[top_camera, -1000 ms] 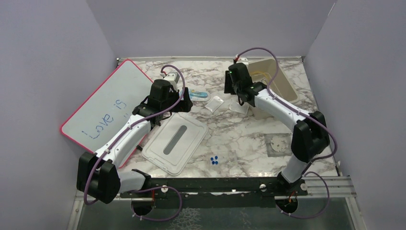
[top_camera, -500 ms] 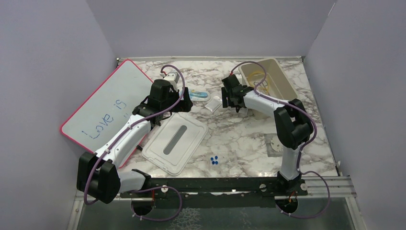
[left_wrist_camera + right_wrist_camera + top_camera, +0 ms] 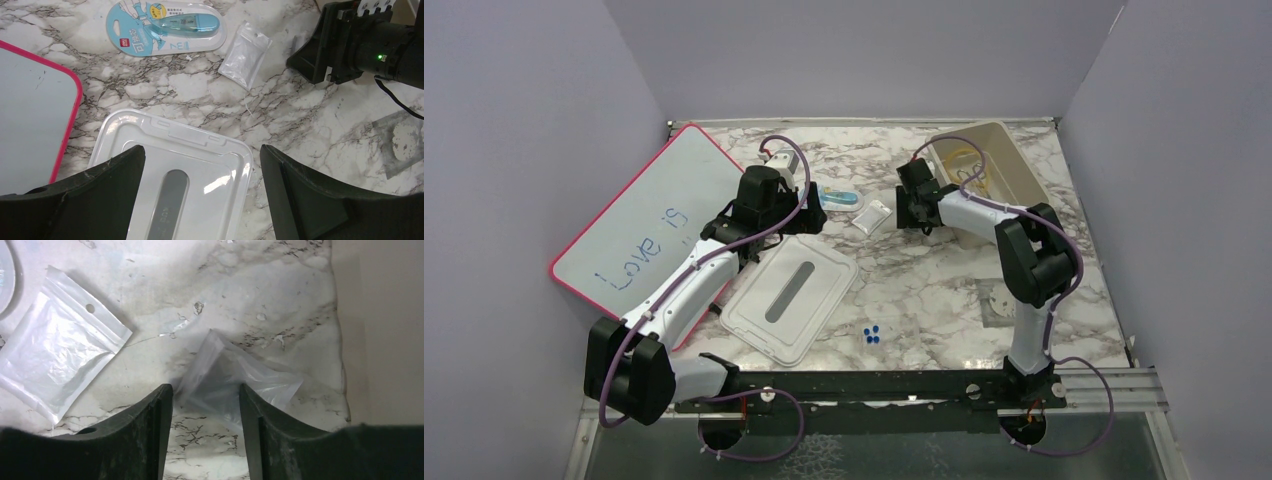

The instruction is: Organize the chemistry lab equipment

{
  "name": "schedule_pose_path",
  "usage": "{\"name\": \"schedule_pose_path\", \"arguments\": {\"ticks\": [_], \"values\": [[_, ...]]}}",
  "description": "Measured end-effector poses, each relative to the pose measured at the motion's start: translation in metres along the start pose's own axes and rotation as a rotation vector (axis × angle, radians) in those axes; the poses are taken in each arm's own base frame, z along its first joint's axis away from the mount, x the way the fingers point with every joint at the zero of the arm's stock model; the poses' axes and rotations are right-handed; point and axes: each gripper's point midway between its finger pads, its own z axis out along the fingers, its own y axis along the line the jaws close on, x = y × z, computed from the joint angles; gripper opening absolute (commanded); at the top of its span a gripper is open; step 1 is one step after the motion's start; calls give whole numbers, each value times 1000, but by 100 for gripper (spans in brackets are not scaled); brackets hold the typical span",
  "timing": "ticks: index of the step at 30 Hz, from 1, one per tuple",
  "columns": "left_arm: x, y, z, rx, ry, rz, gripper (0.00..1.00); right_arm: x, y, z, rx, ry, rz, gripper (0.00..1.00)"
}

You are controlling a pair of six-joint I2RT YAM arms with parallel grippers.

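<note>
On the pink-rimmed whiteboard [image 3: 662, 188], blue handwriting: "Love is"

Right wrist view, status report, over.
Left gripper open above lid. Right gripper straddling clear bag, grip unclear. Bin close beside; nothing between.

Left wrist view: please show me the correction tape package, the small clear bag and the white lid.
correction tape package [image 3: 185, 25]: left wrist view, blue dispenser.
small clear bag [image 3: 246, 55]: left wrist view, bag's middle.
white lid [image 3: 210, 165]: left wrist view, flat top.
</note>
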Motion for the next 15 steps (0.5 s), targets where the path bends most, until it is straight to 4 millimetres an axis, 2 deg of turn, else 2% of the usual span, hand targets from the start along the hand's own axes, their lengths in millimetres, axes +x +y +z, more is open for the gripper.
{"name": "schedule_pose_path", "arguments": {"ticks": [4, 8, 11, 15], "values": [[0, 0, 0, 0, 0, 0, 88, -3, 6, 0, -31, -9, 1, 26], [0, 0, 0, 0, 0, 0, 88, -2, 9, 0, -47, -5, -2, 9], [0, 0, 0, 0, 0, 0, 88, -1, 10, -2, -62, -2, -6, 1], [0, 0, 0, 0, 0, 0, 88, -3, 11, -10, -80, -13, -9, 1]]}}
